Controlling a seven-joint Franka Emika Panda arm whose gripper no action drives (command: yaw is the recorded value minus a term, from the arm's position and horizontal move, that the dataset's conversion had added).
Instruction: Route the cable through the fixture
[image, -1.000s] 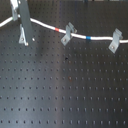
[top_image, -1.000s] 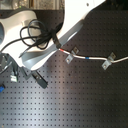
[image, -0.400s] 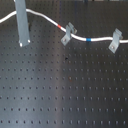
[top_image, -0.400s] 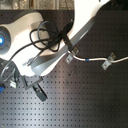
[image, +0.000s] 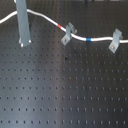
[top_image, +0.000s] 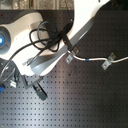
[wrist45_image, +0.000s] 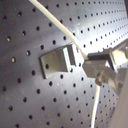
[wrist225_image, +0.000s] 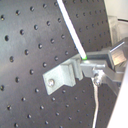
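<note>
White cable (image: 47, 19) lies across the black perforated board (image: 65, 95), running through two slanted grey clips (image: 67, 34) and (image: 115, 40), red band (image: 61, 26) just left of them and blue band (image: 88, 39) between them. In the first wrist view the fixture (wrist45_image: 59, 61) sits at the gripper (wrist45_image: 95, 70), cable touching it. Jaw opening cannot be judged

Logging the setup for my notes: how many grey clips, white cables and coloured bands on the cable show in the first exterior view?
Grey clips: 2 (slanted clip, slanted clip)
White cable: 1
Coloured bands: 2 (red band, blue band)
Total: 5
</note>
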